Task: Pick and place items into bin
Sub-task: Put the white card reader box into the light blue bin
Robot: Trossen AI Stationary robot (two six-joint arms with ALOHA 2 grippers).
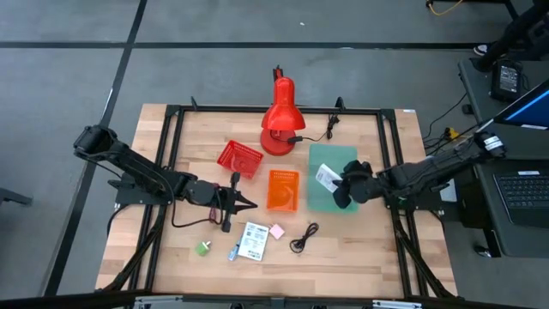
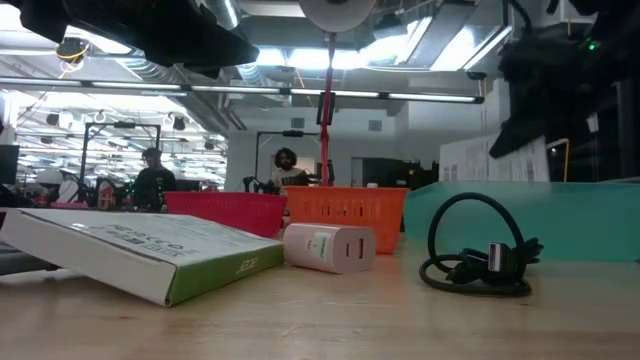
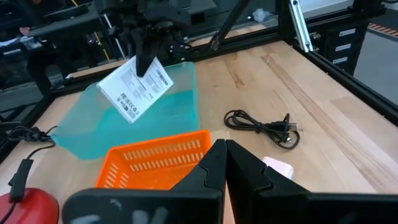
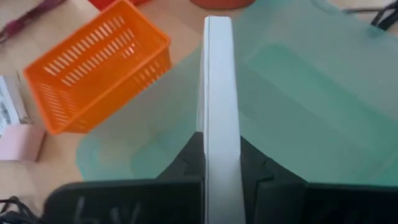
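Note:
My right gripper (image 1: 343, 186) is shut on a white printed packet (image 3: 135, 87), which hangs over the teal bin (image 1: 330, 199). My left gripper (image 1: 246, 203) is shut and holds nothing; it hovers left of the orange basket (image 1: 283, 190). On the wood near the front lie another white packet (image 1: 254, 240), a pinkish cube (image 1: 277, 231), a black coiled cable (image 1: 304, 238) and a green cube (image 1: 202, 248). The low view shows a small pink block (image 2: 330, 247) beside the flat packet (image 2: 140, 250). My right gripper pinches the packet's two flat faces between its two fingers (image 4: 186, 158), at the packet's upper edge (image 3: 149, 70). The fingers slant down from the table's right side. The packet hangs tilted below them, clear of the teal bin and above its inside.
A red desk lamp (image 1: 280, 120) stands at the far middle, its cord (image 1: 322, 133) trailing right. A red basket (image 1: 239, 158) sits left of it. A black frame (image 1: 390, 172) runs round the tabletop. Bare wood lies along the near edge.

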